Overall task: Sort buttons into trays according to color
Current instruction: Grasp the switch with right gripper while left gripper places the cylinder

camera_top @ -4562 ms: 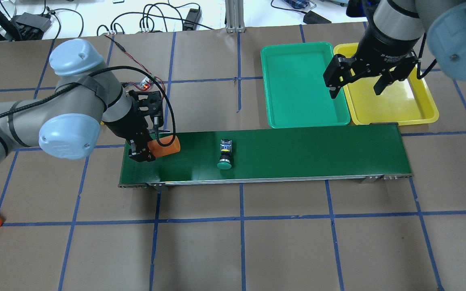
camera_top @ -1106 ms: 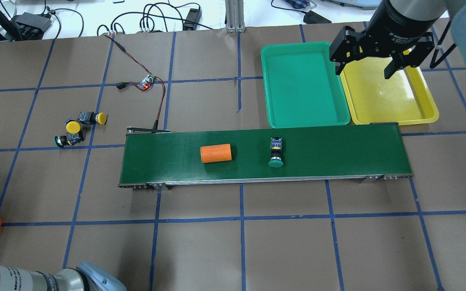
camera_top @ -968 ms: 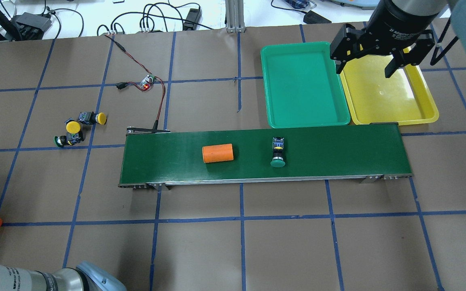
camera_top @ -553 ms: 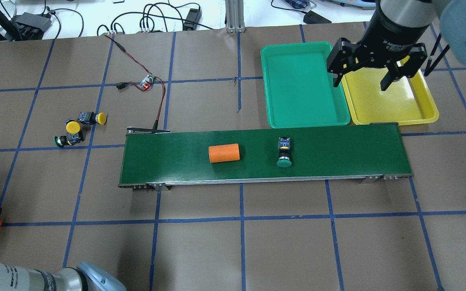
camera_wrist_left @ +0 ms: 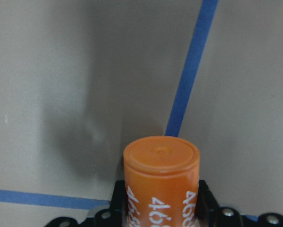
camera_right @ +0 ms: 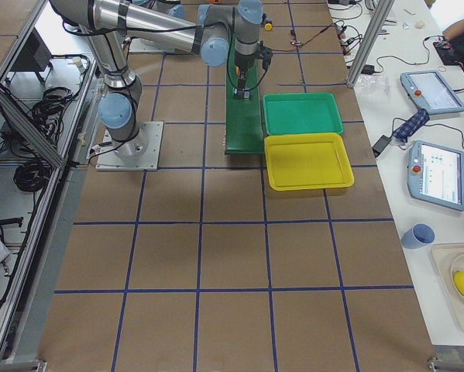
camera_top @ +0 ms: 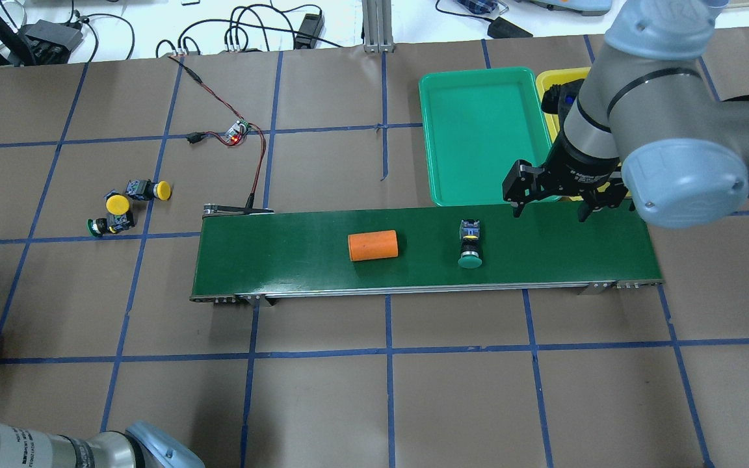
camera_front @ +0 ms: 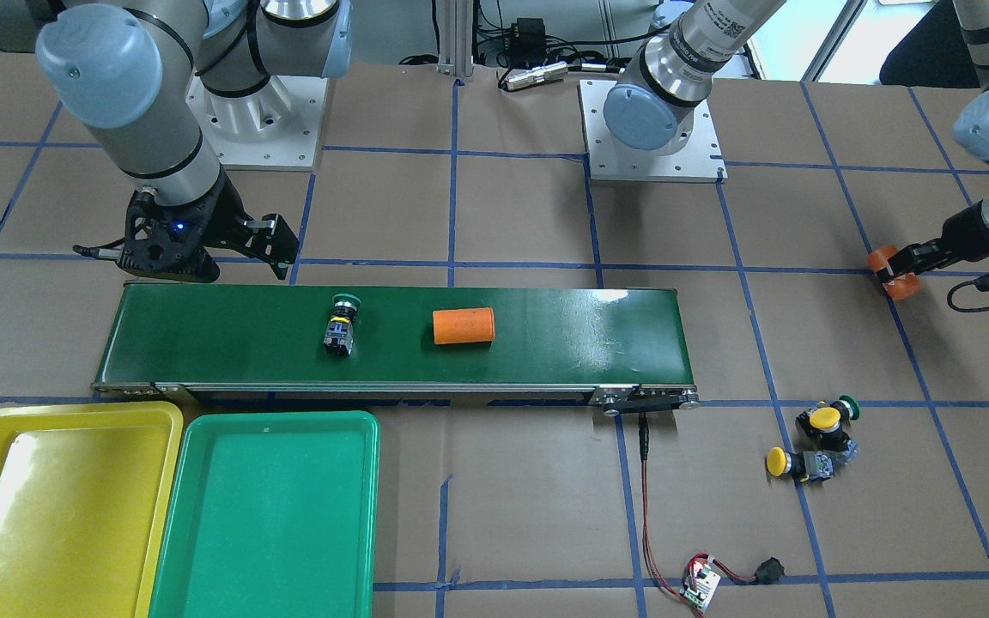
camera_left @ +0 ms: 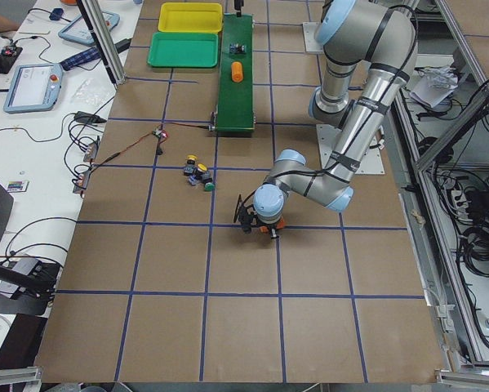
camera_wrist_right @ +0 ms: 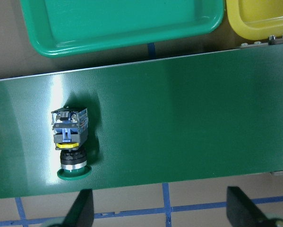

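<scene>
Downward, right tool (camera_top: pixel 551 212) wide above belt (camera_top: pixel 283 260)

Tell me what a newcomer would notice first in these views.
The green conveyor belt mid-table stands out, carrying an orange cylinder and a green-capped button, with the open right gripper hovering just beyond the button, near the green tray and yellow tray. At the table's left, the left gripper grips a second orange cylinder marked 4680.
</scene>
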Action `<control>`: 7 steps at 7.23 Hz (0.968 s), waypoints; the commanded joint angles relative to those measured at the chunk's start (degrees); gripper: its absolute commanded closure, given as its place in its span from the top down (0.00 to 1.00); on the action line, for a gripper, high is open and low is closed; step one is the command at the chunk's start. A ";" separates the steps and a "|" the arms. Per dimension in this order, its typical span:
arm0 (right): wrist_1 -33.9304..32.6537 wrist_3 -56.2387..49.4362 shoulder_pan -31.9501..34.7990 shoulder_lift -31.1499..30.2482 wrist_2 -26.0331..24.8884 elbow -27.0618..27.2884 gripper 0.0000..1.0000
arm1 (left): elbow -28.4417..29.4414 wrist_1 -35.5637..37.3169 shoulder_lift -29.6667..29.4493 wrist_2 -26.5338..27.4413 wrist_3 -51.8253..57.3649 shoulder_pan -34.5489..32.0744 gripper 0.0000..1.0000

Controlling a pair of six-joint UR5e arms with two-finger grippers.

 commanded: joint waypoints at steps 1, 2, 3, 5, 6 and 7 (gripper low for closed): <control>-4.37 -0.32 -0.17 2.41 -0.27 4.28 1.00 | 6.09 -8.97 3.20 0.36 2.13 -7.31 0.00; -6.39 -0.40 -0.26 4.09 -0.19 5.69 1.00 | 11.36 -13.55 4.88 0.79 1.88 -13.98 0.00; -9.02 -0.41 -0.26 4.62 -0.01 5.87 1.00 | 13.50 -18.65 6.46 1.41 -5.09 -19.35 0.00; -14.21 -0.32 -0.09 6.38 0.86 6.23 1.00 | 13.26 -21.42 9.10 1.15 -25.48 -29.46 0.00; -14.67 -0.32 0.00 6.39 0.95 6.23 0.98 | 12.99 -23.08 10.07 0.63 -34.94 -34.13 0.00; -14.85 -0.32 0.00 6.56 0.87 6.23 0.96 | 13.17 -23.53 8.77 0.19 -46.00 -38.70 0.00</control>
